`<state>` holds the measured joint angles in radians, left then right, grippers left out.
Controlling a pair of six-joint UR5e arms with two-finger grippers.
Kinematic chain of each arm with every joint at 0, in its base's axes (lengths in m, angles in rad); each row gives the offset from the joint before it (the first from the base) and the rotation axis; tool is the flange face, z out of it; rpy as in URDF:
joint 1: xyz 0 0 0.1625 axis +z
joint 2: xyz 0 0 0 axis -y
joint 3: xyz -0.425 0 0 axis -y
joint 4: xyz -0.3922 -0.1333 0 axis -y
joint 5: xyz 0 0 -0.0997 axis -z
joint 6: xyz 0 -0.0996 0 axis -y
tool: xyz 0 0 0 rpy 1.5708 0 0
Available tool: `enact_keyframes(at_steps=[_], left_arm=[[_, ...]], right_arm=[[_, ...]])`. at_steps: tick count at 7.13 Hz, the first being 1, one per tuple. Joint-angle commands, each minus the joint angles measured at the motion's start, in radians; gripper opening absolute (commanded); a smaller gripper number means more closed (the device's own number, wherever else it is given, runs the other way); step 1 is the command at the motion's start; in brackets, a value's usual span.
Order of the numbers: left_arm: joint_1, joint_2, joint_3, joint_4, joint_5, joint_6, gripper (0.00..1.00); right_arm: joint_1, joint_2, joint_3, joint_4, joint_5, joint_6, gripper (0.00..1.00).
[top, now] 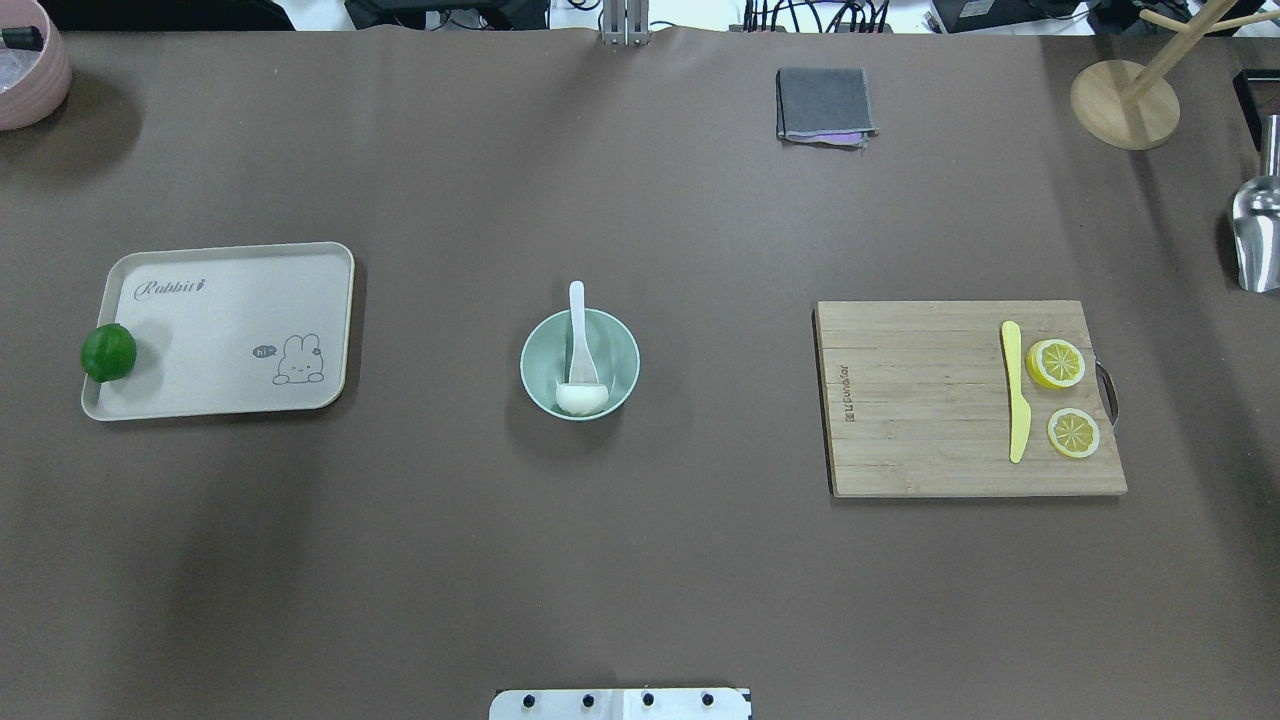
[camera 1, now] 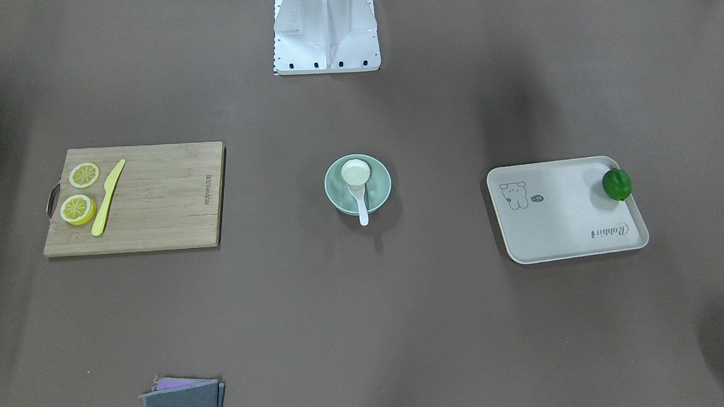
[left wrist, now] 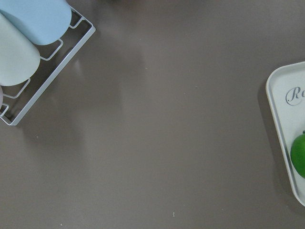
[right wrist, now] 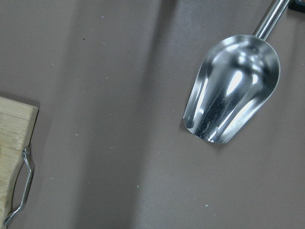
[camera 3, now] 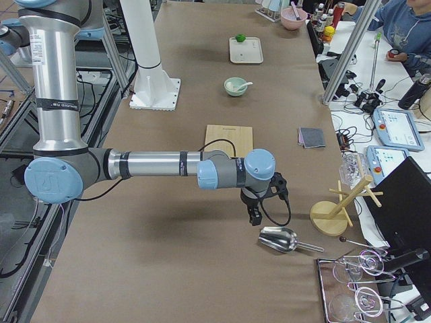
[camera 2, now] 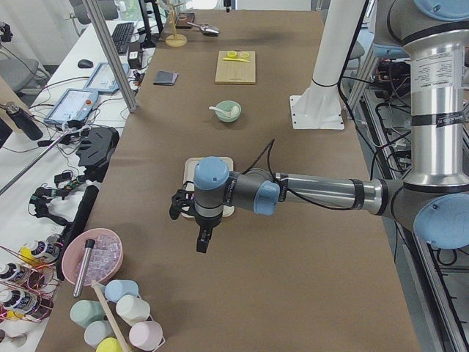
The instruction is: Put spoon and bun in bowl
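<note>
Already in the bowl (camera 1: 382,189), spoon (camera 1: 361,207) and bun (camera 1: 355,172), far from left gripper (camera 2: 203,241) and right gripper (camera 3: 254,217), jaw state indiscernible

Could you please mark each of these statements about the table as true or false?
1. The bun sits inside the bowl. True.
2. A lime sits at the edge of the tray. True.
3. The spoon lies on the tray. False: the spoon rests in the bowl, its handle sticking out over the rim.
4. Three lemon slices lie on the cutting board. False: only two lemon slices lie on the cutting board.
5. The knife lies beside the lemon slices. True.
</note>
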<state>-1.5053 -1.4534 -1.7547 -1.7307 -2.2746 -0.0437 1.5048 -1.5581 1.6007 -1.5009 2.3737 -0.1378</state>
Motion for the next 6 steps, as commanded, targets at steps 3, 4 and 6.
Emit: enact_keyframes(at_steps=[3,4,6], left_arm=[[0.0,0.001,-0.003,0.0,-0.005,0.004,0.98],[0.0,0.001,-0.003,-0.001,-0.005,0.004,0.98],[0.0,-0.001,-0.008,-0.001,-0.006,0.004,0.98]], right_arm=[[0.0,-0.007,0.007,0.002,0.027,0.003,1.0],[0.0,-0.016,0.019,0.002,0.03,0.003,1.0],[0.0,-0.017,0.019,0.001,0.029,0.003,1.0]])
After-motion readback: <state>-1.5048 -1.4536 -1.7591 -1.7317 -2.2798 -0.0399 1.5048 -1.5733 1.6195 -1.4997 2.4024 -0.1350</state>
